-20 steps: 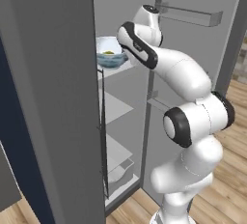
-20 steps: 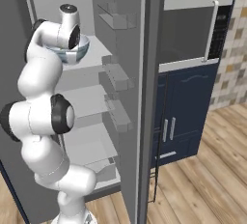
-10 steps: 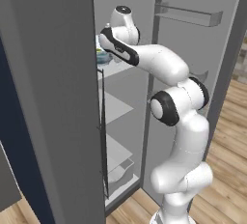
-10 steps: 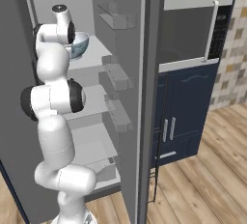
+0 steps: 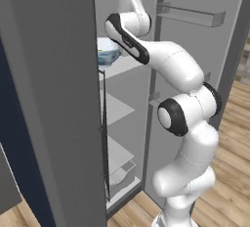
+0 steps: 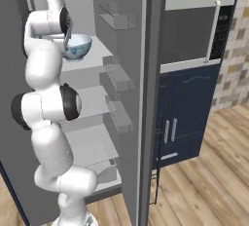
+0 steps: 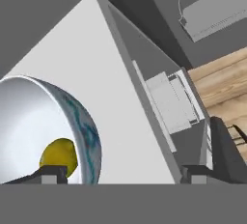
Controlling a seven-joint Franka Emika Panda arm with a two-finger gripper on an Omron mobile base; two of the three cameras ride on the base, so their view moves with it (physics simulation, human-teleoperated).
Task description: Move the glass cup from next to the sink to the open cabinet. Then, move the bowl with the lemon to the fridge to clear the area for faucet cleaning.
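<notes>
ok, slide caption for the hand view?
Open hand raised above the rim of the bowl, lemon inside, on a fridge shelf.

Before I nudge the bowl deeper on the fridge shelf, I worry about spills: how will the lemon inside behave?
The lemon is round and lies loose in the bowl, so a push would probably set it rolling. The bowl's smooth curved inside should steer it back to the bottom. The rim stands well above it, so it likely stays in.

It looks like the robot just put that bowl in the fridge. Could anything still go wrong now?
Possibly. The open gripper is raised above the bowl rim, so pulling back sideways should clear the bowl. But the bowl seems to sit near the front of the fridge shelf, where a nudge might slide it off.
</notes>
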